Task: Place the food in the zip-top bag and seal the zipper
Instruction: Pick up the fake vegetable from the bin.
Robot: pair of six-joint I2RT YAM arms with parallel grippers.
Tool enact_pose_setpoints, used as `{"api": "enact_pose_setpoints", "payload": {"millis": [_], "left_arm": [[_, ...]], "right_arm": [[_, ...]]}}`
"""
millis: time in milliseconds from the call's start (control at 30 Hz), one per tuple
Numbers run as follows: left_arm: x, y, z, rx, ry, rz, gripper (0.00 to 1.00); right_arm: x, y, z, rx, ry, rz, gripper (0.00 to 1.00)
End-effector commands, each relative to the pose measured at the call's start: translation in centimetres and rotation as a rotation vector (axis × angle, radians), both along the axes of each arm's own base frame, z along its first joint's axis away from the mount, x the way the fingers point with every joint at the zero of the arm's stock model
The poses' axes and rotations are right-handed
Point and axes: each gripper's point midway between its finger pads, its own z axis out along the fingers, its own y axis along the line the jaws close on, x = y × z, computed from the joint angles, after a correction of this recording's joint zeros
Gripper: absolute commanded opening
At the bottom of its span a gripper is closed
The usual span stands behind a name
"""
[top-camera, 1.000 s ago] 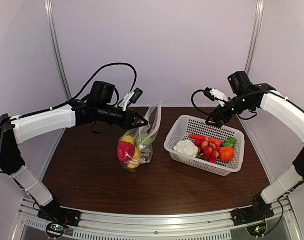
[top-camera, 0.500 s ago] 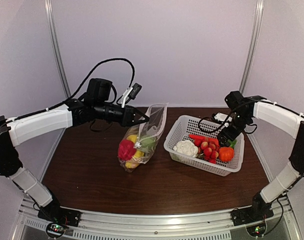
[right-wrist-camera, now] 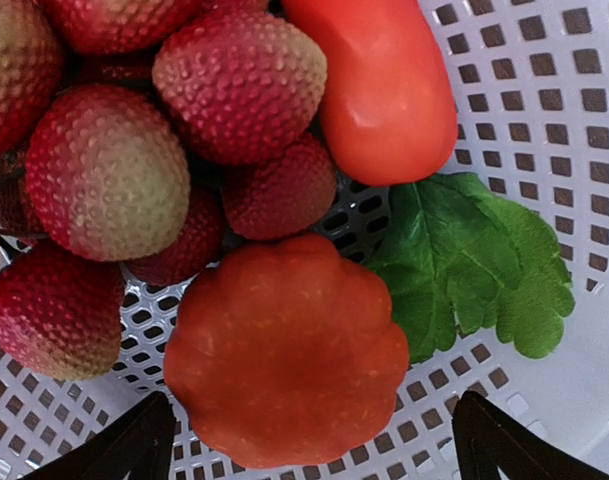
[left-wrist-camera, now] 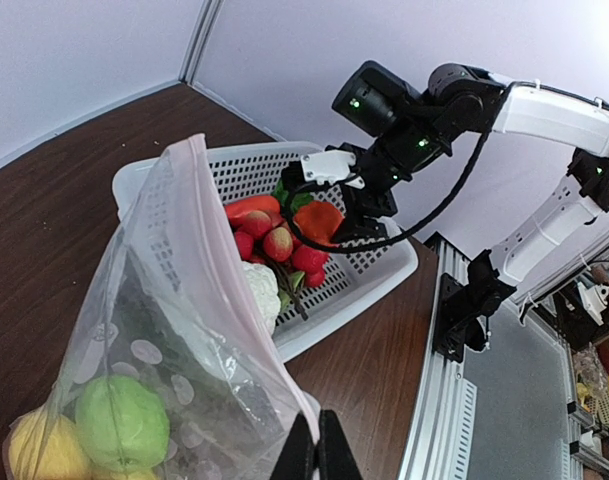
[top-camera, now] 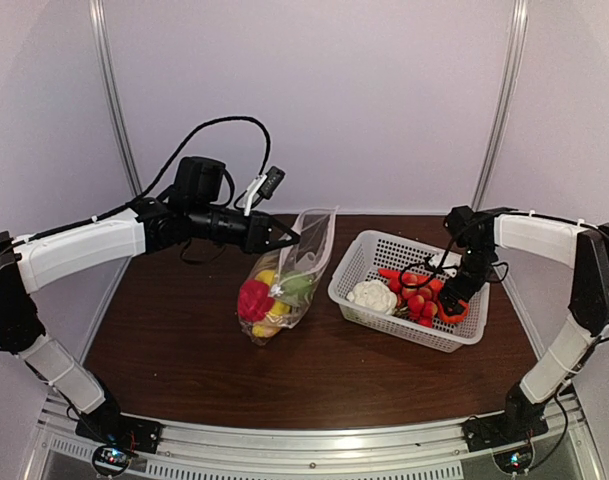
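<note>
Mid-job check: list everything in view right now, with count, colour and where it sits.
bag: one, clear, mid-table, mouth end lifted
yellow pieces: at least two, yellow, in bag
lime: one, green, in bag
red piece: one, red, in bag
basket: one, white mesh, right of bag
cauliflower: one, white, basket's left end
strawberries: several, red, middle of basket
pepper: one, red, in basket behind strawberries
orange piece: one, orange, basket's right end
leaf: one, green, in basket beside orange piece
table: one, dark brown, under everything
left fingers: shut on bag's mouth edge
right fingers: open, straddling orange piece
</note>
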Motion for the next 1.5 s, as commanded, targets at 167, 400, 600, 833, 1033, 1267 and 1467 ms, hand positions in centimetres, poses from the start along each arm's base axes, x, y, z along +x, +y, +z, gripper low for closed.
{"api": "enact_pose_setpoints", "payload": {"millis": [167,400,600,833,1033,1267,1467], "left_arm": [[-0.7,-0.2,1.9,-0.049,-0.048,-0.021,0.00],[-0.8,-0.3,1.8,-0.047,-0.046,-0.022,0.00],[-0.8,-0.3,1.7,-0.046,-0.046,-0.022,0.00],[-0.8,-0.5,1.4,-0.043,-0.038,-0.028,0.00],[-0.7,-0.7,0.8,-0.032,-0.033,-0.034,0.00],[-0.4,-0.7,0.6,-0.023,-0.057,-0.032,0.00],[-0.6,-0.7,0.9,-0.024,-0.084,-0.044,0.00]], "right_arm": [[-1.0,0.5,-2.5,0.037,0.066,0.008,0.92],[-0.8,0.6,-3.0,0.060,0.067,-0.010,0.84],[-0.2,0.4,0.4,0.072,-0.005,-0.030,0.73],[-0.4,1.8,6.7,0.183,-0.127,-0.020,0.70],[0.0,7.6,14.0,0.488,-0.235,0.143,0.69],[-1.5,18.4,23.9,0.873,-0.269,0.476,0.70],[-2.1,25.3,26.0,0.976,-0.243,0.592,0.70]]}}
